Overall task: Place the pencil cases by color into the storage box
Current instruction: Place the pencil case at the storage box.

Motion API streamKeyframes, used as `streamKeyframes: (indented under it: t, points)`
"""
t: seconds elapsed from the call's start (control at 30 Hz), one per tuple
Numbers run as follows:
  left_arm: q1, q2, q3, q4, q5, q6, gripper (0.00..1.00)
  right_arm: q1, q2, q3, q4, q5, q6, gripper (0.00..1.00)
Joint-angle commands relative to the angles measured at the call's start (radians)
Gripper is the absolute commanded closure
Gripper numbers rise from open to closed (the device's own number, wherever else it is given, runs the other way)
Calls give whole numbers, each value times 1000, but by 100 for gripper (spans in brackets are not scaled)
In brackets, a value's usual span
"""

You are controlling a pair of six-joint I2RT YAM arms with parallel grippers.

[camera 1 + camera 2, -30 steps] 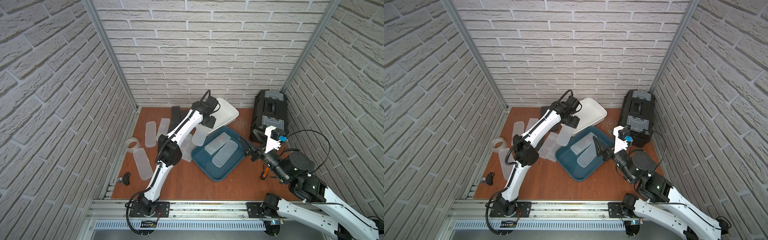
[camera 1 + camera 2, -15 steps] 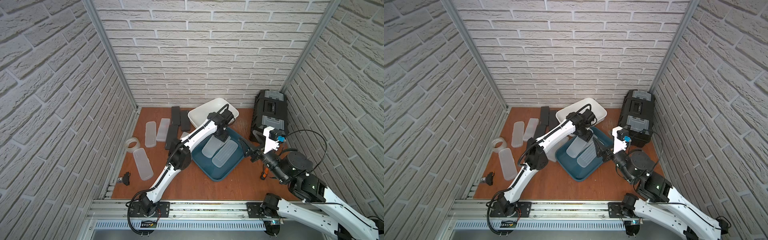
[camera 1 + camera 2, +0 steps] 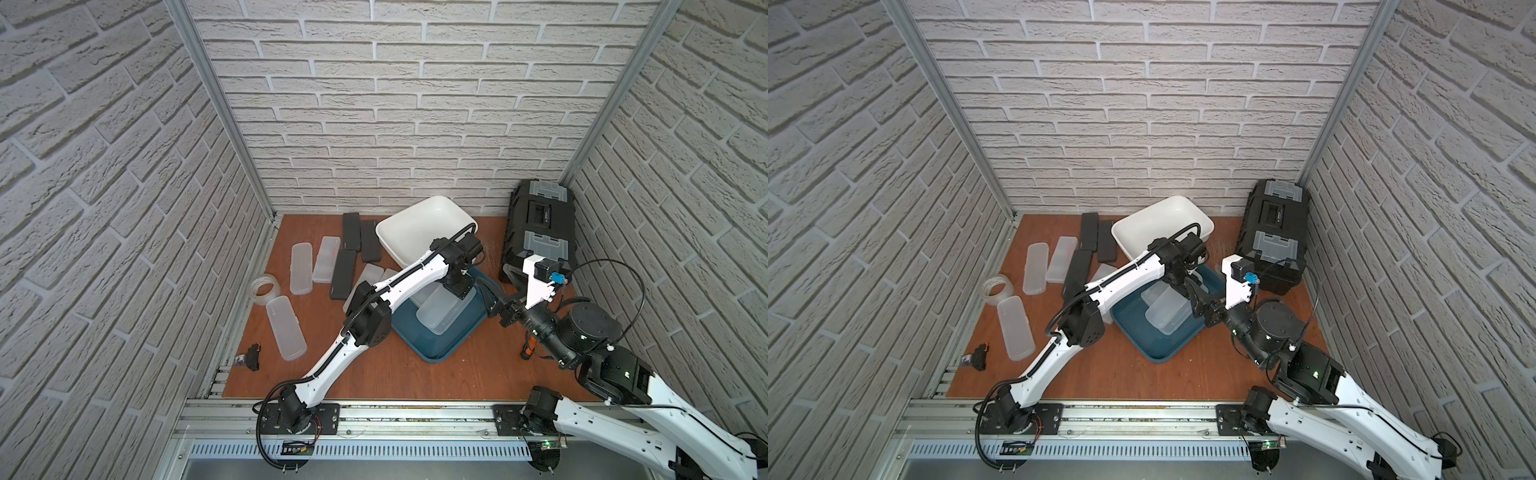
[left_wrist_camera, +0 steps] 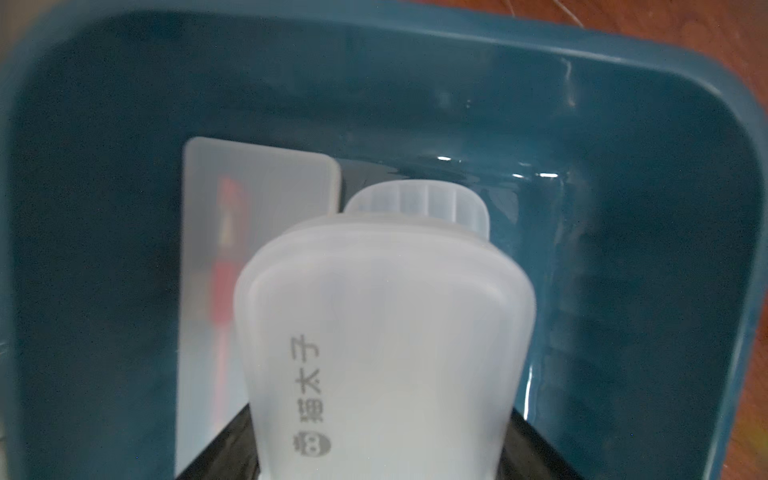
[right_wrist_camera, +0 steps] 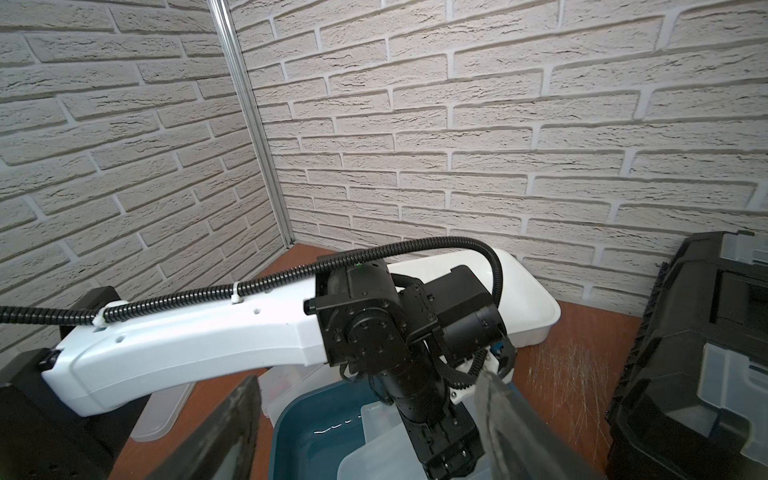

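Observation:
My left gripper (image 3: 459,289) is shut on a frosted white pencil case (image 4: 382,332) and holds it low inside the blue storage box (image 3: 436,349), above two white cases (image 3: 440,316) lying there. In the left wrist view one lying case (image 4: 216,249) shows a red pen inside. A white storage box (image 3: 419,220) stands behind. On the table to the left lie white cases (image 3: 301,268) (image 3: 286,328) and black cases (image 3: 351,230) (image 3: 343,274). My right gripper (image 3: 492,299) stands open and empty just right of the blue box (image 5: 299,428).
A clear tape roll (image 3: 264,289) lies at the left edge near a small black part (image 3: 251,357). A black toolbox (image 3: 540,232) fills the back right corner. A small orange object (image 3: 527,353) lies by the right arm.
The left arm swung from the back left of the table over to the blue box, carrying the white case, and lowered it in. The right arm stayed put.

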Motion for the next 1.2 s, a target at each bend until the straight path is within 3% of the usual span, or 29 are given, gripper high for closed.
streamKeyframes:
  t: [0.0,0.27,0.5,0.7,0.93,1.17]
  points:
    - [-20,29,24,23,29,-16,29,7,-2,13,6,-14,18,19]
    - [-24,63,43,25,29,-32,27,7,7,15,-8,-27,35,19]
    - [-14,85,49,33,19,-30,11,7,19,34,-29,-45,30,19]
    - [17,77,115,26,21,29,7,7,24,49,-28,-64,24,19]
    - [55,-52,58,23,-40,104,5,7,25,62,-21,-83,19,18]
    - [80,-202,-104,-8,-88,170,4,7,35,64,-21,-91,19,18]
